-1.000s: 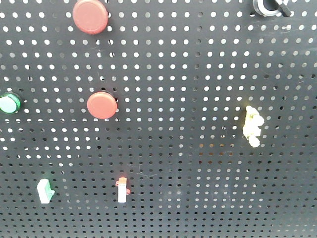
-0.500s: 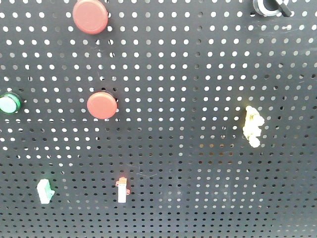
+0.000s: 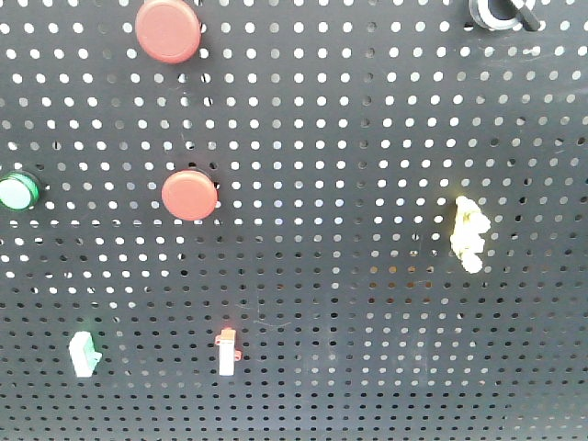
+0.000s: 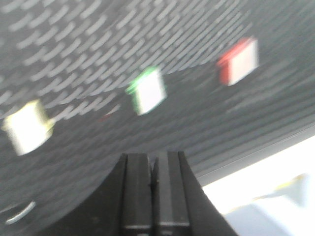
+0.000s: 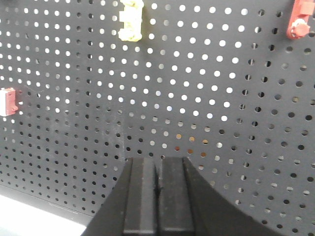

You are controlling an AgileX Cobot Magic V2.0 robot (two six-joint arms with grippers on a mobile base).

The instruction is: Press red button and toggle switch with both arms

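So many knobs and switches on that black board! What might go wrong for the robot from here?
1. There are two red buttons, an upper one and a lower one; it might press the wrong one.
2. The left gripper, shut, has a motion-blurred view, and the green switch and red switch sit side by side, so it could hit the wrong one.
3. The right gripper, also shut, faces bare pegboard.

At bottom centre, the black left gripper (image 4: 153, 169) shows its jaws pressed together. Above it, blurred on the dark perforated board (image 4: 88, 59), sit a pale yellow block (image 4: 27, 126), a green-edged white switch (image 4: 147, 91) and a red-edged white switch (image 4: 239, 61).
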